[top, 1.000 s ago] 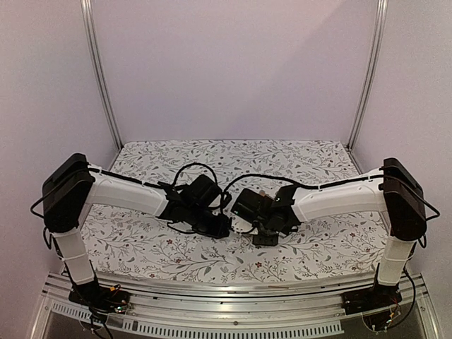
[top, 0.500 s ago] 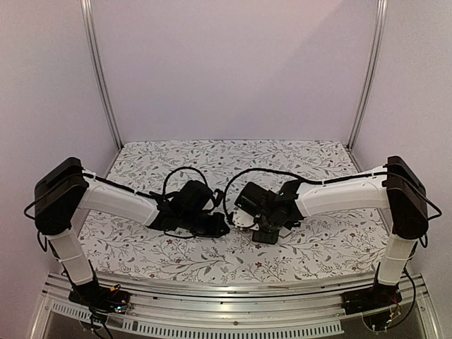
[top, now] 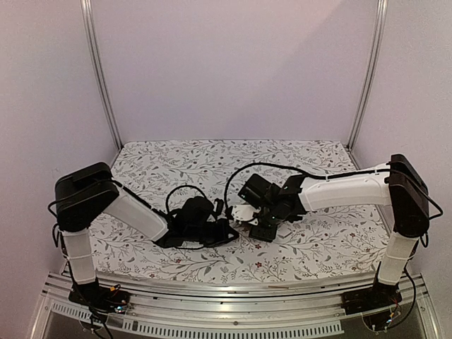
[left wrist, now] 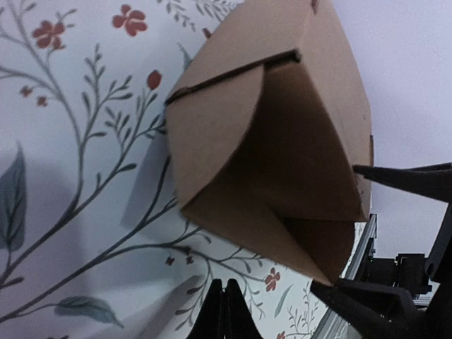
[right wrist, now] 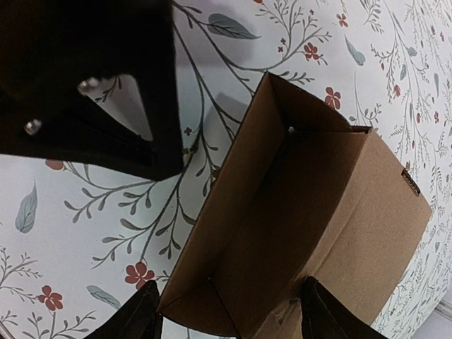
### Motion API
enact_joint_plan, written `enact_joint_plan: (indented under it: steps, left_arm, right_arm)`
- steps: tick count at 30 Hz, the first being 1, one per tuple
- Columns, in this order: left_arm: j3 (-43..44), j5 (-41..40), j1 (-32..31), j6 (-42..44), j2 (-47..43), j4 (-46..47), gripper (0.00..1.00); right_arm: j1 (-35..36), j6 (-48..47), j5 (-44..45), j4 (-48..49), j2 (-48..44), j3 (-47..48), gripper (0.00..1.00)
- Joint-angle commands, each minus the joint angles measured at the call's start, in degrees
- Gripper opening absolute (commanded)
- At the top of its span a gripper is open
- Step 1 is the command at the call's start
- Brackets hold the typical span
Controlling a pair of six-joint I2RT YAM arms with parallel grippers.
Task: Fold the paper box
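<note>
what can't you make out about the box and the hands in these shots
Right wrist view: whether the right hand presses the paper box. Its fingers straddle it, but the bottom edge cuts them off.
Left wrist view: the box's open end faces the camera, so its dark inside shows between the flaps. The shut left hand is mostly cut off below.
Top view: the box is almost wholly hidden under the left wrist and right wrist.

Floral-patterned tabletop (top: pixel 212 152) between plain lilac walls (top: pixel 233 63), aluminium posts (top: pixel 99 70) at the back corners.
</note>
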Motion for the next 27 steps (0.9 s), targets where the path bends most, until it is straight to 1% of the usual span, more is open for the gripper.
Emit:
enact_joint_plan:
  steps: [1, 6, 8, 13, 16, 20, 23, 27]
  left_arm:
    - [4.7, 2.2, 1.6, -2.8, 5.0, 12.4, 0.00]
    - [9.5, 5.4, 2.4, -8.2, 11.6, 20.3, 0.00]
    - [10.5, 5.8, 2.4, -8.6, 11.8, 19.7, 0.00]
    - [11.1, 4.4, 3.0, -6.5, 8.0, 14.4, 0.00]
    - [11.4, 3.9, 3.9, -5.2, 5.7, 13.0, 0.00]
    - [13.3, 4.9, 4.1, -4.1, 4.5, 7.4, 0.00]
    - [12.6, 4.9, 4.1, -5.6, 4.3, 3.6, 0.00]
    - [12.4, 5.9, 4.0, -4.2, 4.7, -3.4, 0.00]
  right_arm:
    - [0.3, 0.4, -13.4, -4.3, 5.2, -2.0, 0.66]
    - [0.6, -0.8, -16.1, -4.7, 5.9, -2.6, 0.69]
    - [0.7, -1.0, -16.6, -5.3, 6.4, -2.4, 0.70]
    - [1.7, -1.3, -18.0, -5.9, 7.5, -1.9, 0.69]
    - [2.6, -1.4, -17.9, -6.0, 7.6, -1.6, 0.68]
    - [2.7, -0.6, -14.8, -6.1, 6.8, -1.1, 0.68]
    - [1.1, 0.0, -13.4, -5.9, 4.6, -0.5, 0.69]
    - [-3.0, 0.9, -13.4, -5.9, 2.5, -0.1, 0.69]
